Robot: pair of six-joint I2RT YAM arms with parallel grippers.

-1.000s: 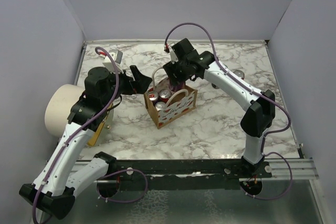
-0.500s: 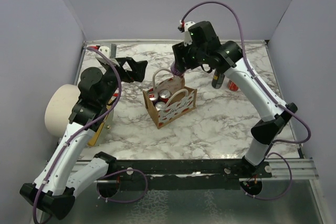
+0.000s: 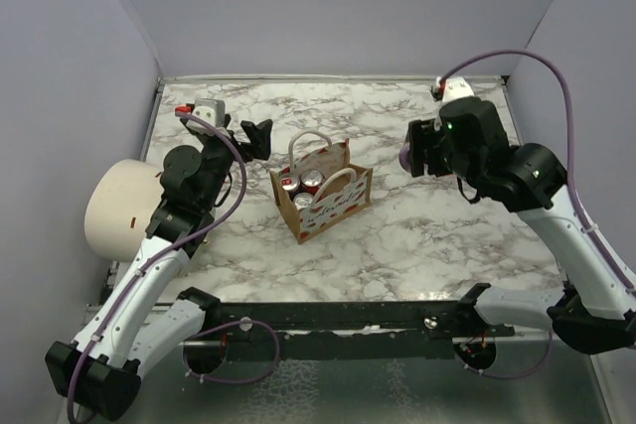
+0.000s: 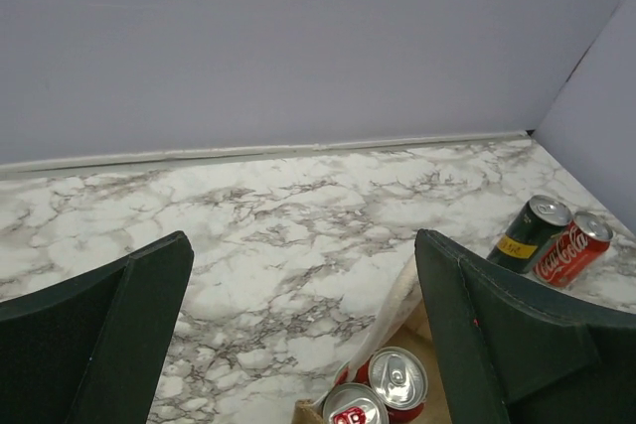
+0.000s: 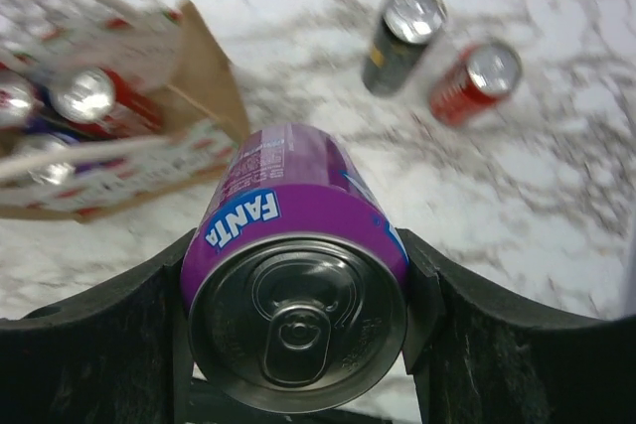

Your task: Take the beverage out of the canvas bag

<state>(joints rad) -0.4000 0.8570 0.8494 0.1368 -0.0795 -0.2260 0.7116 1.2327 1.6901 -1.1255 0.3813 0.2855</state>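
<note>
The brown canvas bag (image 3: 323, 196) with white loop handles stands mid-table, with several red cans (image 3: 300, 184) upright inside. My right gripper (image 3: 408, 158) is shut on a purple Fanta can (image 3: 403, 156) and holds it in the air to the right of the bag. In the right wrist view the can (image 5: 288, 206) sits between both fingers, top towards the camera, with the bag (image 5: 129, 136) at the upper left. My left gripper (image 3: 254, 136) is open and empty, up and to the left of the bag. Its view shows the bag's cans (image 4: 394, 380) just below the open jaws.
A large cream cylinder (image 3: 117, 208) lies at the left edge beside my left arm. A dark can (image 5: 401, 39) and a red Coca-Cola can (image 5: 475, 81) stand on the marble right of the bag; they also show in the left wrist view (image 4: 531, 231). Grey walls enclose the table.
My right gripper lifted the purple can up out of the bag and carried it to the right. My left gripper drew back left, away from the bag's handle.
</note>
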